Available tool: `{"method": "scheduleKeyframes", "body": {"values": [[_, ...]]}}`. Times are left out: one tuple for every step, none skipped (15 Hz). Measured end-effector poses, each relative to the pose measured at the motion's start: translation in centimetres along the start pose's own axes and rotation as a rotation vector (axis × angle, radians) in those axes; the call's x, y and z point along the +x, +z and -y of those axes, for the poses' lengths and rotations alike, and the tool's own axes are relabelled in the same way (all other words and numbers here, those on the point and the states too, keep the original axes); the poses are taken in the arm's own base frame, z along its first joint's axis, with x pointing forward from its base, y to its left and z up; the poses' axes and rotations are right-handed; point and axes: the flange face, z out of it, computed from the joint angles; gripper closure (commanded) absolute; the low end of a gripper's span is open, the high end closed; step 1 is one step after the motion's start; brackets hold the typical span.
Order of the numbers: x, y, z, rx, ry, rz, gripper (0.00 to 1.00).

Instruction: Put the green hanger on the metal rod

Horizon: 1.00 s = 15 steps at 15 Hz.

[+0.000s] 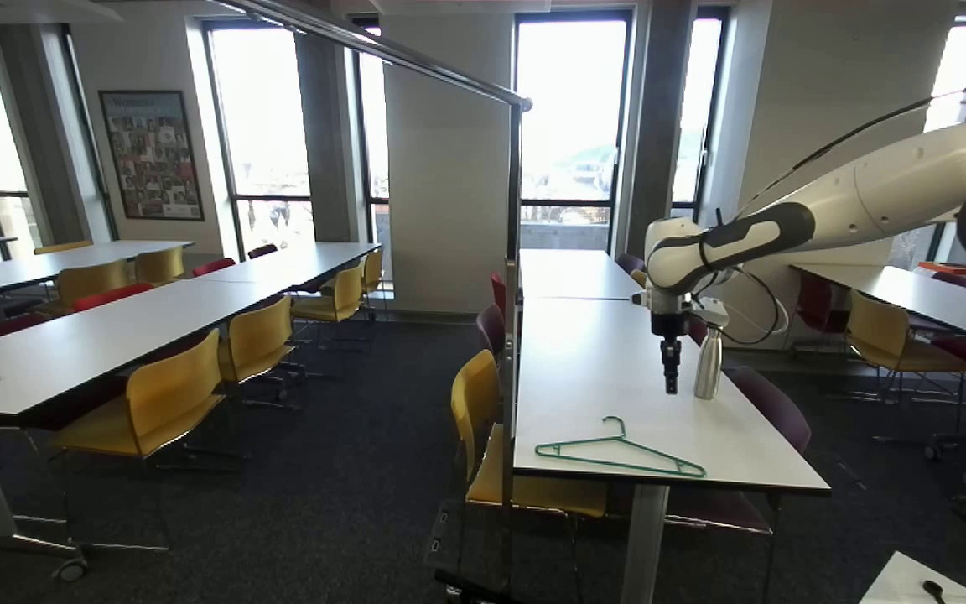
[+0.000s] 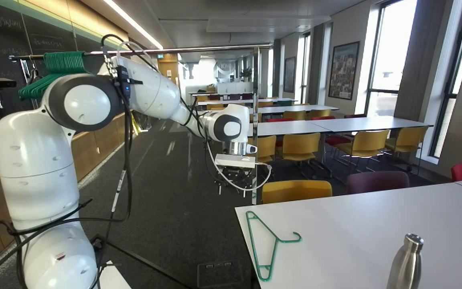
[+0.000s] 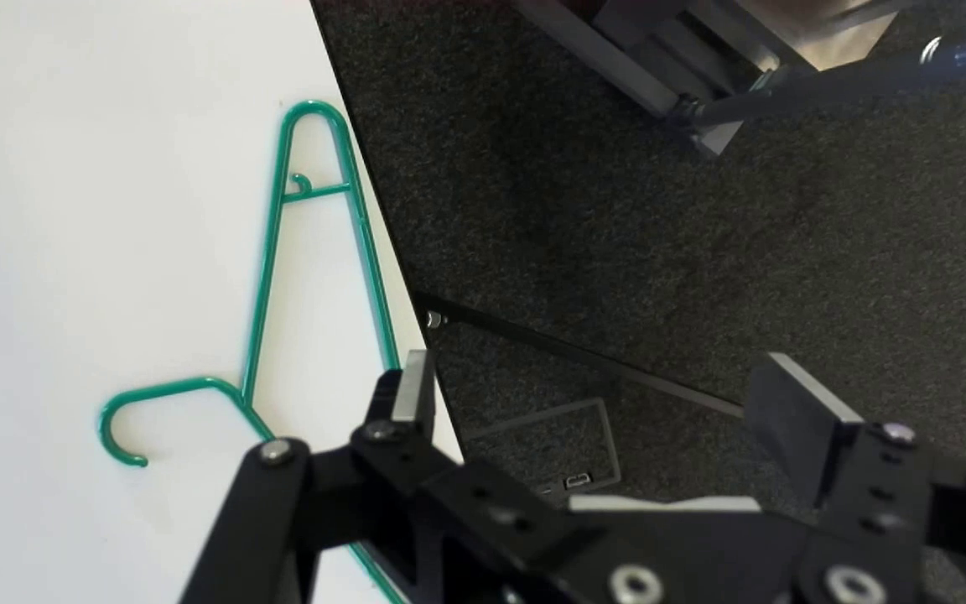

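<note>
The green hanger (image 1: 620,438) lies flat near the edge of the white table. It also shows in an exterior view (image 2: 276,239) and in the wrist view (image 3: 246,398), where my gripper hides part of it. The metal rod (image 1: 399,57) runs high above the floor, and it shows in an exterior view too (image 2: 215,49), with several green hangers on its far left part. My gripper (image 3: 600,377) is open and empty, pointing down. In the wrist view it is over the floor just past the table edge, one finger overlapping the hanger's long bar. It also shows in both exterior views (image 1: 671,390) (image 2: 232,192).
A silver bottle (image 1: 708,365) stands upright on the white table (image 1: 584,352), and also shows in an exterior view (image 2: 405,263). A vertical metal post (image 1: 512,252) holds the rod's end beside the table. Yellow chairs (image 1: 475,394) and purple chairs (image 1: 772,407) stand around it.
</note>
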Motion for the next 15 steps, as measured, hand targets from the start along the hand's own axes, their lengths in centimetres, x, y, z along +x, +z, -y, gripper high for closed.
{"method": "scheduleKeyframes", "body": {"values": [[0.9,1.1,0.0,-0.011,-0.015,0.021,0.00],[1.7,2.1,0.0,-0.026,-0.031,0.038,0.00],[2.5,3.0,-0.1,-0.045,-0.044,0.050,0.00],[3.3,3.8,-0.2,-0.069,-0.051,0.049,0.00],[4.0,4.5,-0.3,-0.093,-0.054,0.042,0.00],[4.7,5.2,-0.4,-0.110,-0.049,0.029,0.00],[5.2,5.8,-0.5,-0.118,-0.042,0.015,0.00],[5.6,6.2,-0.5,-0.121,-0.036,0.009,0.00],[5.8,6.4,-0.6,-0.121,-0.034,0.008,0.00],[5.8,6.4,-0.6,-0.122,-0.034,0.007,0.00],[5.9,6.4,-0.7,-0.123,-0.033,0.005,0.00],[5.9,6.3,-0.7,-0.124,-0.033,0.004,0.00],[5.9,6.2,-0.7,-0.125,-0.033,0.003,0.00],[5.9,6.2,-0.7,-0.125,-0.033,0.003,0.00],[5.9,6.2,-0.7,-0.125,-0.033,0.003,0.00]]}}
